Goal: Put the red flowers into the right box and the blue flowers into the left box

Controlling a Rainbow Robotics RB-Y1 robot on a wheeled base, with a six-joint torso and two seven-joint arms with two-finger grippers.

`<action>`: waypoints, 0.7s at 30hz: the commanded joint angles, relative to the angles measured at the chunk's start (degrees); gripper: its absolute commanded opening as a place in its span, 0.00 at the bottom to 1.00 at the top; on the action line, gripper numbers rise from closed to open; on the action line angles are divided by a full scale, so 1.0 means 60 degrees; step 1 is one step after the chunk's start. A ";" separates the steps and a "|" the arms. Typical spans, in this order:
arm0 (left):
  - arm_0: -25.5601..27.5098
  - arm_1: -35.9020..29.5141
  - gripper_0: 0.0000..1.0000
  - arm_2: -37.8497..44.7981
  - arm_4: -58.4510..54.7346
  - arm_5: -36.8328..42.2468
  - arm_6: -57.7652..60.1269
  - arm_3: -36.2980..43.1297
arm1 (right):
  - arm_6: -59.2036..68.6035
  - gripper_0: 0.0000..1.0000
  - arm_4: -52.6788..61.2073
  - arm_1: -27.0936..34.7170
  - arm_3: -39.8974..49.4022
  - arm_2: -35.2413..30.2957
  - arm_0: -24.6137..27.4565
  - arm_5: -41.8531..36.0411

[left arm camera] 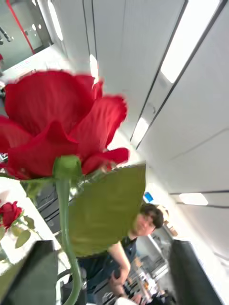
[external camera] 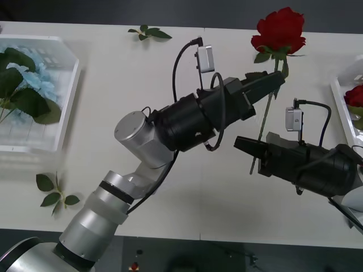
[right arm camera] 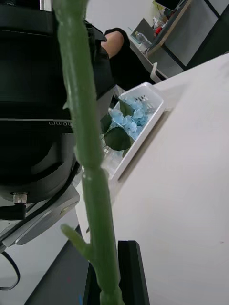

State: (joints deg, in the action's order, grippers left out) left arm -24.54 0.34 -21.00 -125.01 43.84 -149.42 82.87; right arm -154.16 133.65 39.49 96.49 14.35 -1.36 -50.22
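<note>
Left gripper: above table centre, jaws opening around upper stem of a red rose.
Right gripper: just below, jaws pressed on lower stem of the same rose.
Rose: held upright, clear of the table.
Left box: left table edge, holds blue flowers.
Right box: right table edge, holds another rose.

Upside-down small lettering on the left arm's black housing ends in "mm".
</note>
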 commanded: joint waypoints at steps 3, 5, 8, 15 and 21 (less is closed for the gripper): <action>-0.0202 -0.1067 0.94 0.0555 -0.0391 0.0120 0.0236 0.0660 | -0.0140 0.00 0.0475 -0.0077 0.0134 -0.0077 -0.0242 -0.0010; -0.0202 -0.1580 0.94 0.0731 -0.0391 0.0178 0.0280 0.0778 | -0.0140 0.00 0.0607 -0.0048 0.0134 -0.0077 -0.0242 -0.0010; -0.0202 -0.2342 0.94 0.1053 -0.0405 0.0310 0.0441 0.0939 | -0.0140 0.00 0.0856 0.0054 0.0134 -0.0092 -0.0242 0.0005; -0.0319 -0.3821 0.94 0.2562 0.0693 0.1555 0.1862 0.0939 | -0.0140 0.00 0.1427 0.1182 0.0134 -0.0356 -0.0242 0.0166; -0.0627 -0.4920 0.94 0.4671 0.2905 0.3855 0.3796 0.0924 | -0.0140 0.00 0.1705 0.3438 0.0119 -0.0707 -0.0227 0.0415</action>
State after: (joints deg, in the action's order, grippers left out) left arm -25.11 -25.79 3.99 -110.33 63.45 -131.63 86.31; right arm -154.16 143.23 53.44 96.40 11.75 -1.40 -48.58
